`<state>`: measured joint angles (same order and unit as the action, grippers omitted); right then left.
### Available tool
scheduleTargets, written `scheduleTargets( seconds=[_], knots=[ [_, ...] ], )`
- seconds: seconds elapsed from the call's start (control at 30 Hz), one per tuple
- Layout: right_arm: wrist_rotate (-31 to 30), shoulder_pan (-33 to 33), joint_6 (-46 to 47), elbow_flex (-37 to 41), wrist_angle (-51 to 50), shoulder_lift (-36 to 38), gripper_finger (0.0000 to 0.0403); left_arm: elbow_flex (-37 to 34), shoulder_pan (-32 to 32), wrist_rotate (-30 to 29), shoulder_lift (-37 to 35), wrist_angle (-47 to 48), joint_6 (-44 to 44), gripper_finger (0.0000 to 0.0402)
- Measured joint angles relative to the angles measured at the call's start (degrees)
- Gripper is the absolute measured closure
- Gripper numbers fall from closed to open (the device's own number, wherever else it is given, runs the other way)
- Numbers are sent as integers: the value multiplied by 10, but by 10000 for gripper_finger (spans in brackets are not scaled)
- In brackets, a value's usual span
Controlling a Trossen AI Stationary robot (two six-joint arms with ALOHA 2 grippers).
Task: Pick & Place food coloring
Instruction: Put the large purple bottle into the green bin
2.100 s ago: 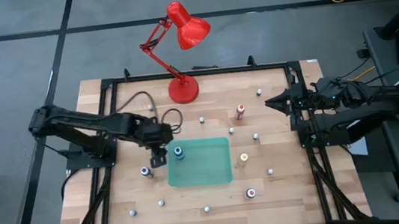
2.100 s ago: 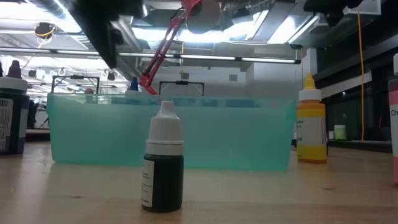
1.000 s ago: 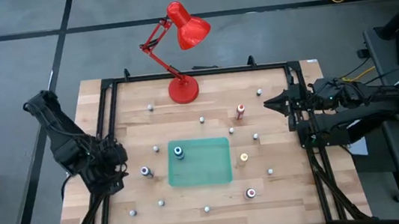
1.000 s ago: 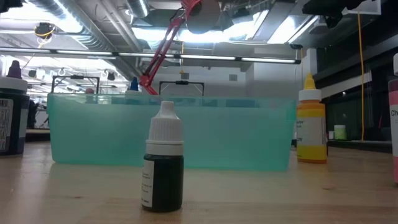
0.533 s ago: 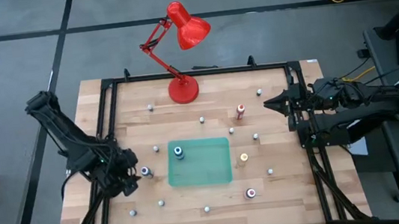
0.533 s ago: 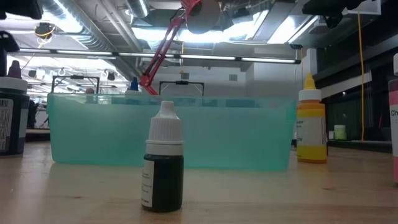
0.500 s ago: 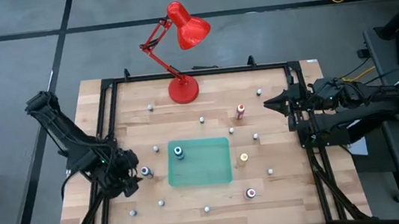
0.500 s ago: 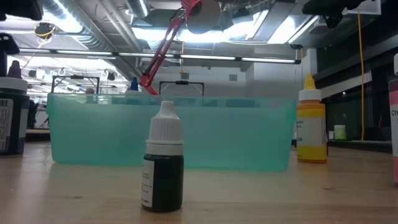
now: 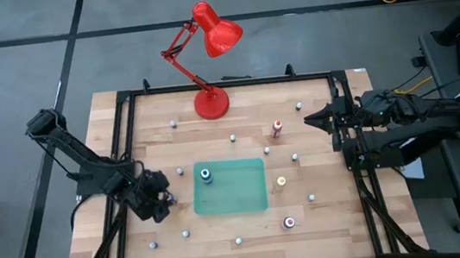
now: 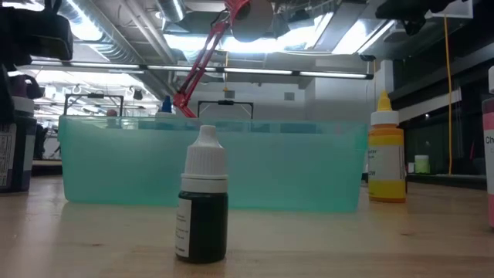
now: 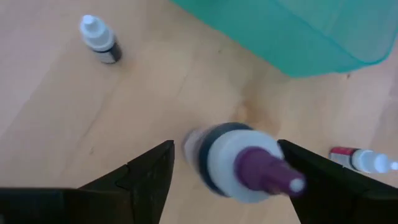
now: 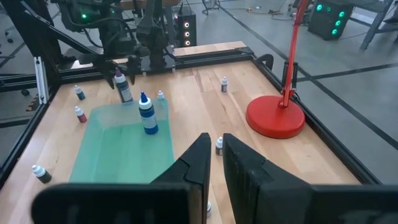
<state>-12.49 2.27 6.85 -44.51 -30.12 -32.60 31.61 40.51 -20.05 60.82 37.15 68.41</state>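
Observation:
Small dropper bottles stand upright across the wooden table. A blue bottle (image 9: 206,176) stands inside the teal tray (image 9: 247,198). A red bottle (image 9: 278,127), an orange one (image 9: 280,181) and a dark one (image 9: 289,222) stand to the tray's right. My left gripper (image 9: 160,203) is open just left of the tray, its fingers on either side of a purple-capped bottle (image 11: 239,163); I see no touch. My right gripper (image 9: 307,120) waits shut at the table's right edge.
A red desk lamp (image 9: 212,103) stands at the far edge. Several tiny white-capped bottles are scattered around the tray, one (image 11: 99,43) near the left gripper. In the low view a dark bottle (image 10: 202,202) stands before the tray (image 10: 216,166), a yellow one (image 10: 386,150) to its right.
My left arm has swung from the table's left edge toward the tray and lowered, bringing its open gripper around the purple-capped bottle. The bottles have stayed where they were.

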Motion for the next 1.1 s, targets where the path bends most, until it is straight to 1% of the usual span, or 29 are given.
scheduleTargets(
  seconds=[0.13, 0.33, 0.43, 0.53, 0.63, 0.7, 0.87, 1.0, 1.1],
  knots=[
    [0, 0, 1, 0, -7, 0, 357, -4, -8, 20, 0, -13, -9, 165],
    [0, 0, 1, 0, -16, 0, 357, -4, -13, 20, 0, -32, -8, 253],
    [0, 0, 1, 0, -16, 0, 357, -2, -13, 22, 0, -45, -8, 259],
    [0, 0, 1, 0, -16, 0, 357, 23, -13, 22, 0, -44, -21, 259],
    [0, 0, 1, 0, -16, 0, 357, 72, -24, 23, 0, -36, -56, 259],
    [0, 0, 1, 0, -16, 0, 357, 114, -46, 33, 0, -23, -84, 259],
    [0, 0, 1, 0, -16, 0, 357, 231, -138, 102, 13, 14, -193, 259],
    [0, 0, 1, 0, -16, 0, 357, 333, -229, 135, 63, 93, -291, 259],
    [0, 0, 1, 0, -15, 0, 357, 400, -297, 192, 127, 132, -390, 259]
  ],
)
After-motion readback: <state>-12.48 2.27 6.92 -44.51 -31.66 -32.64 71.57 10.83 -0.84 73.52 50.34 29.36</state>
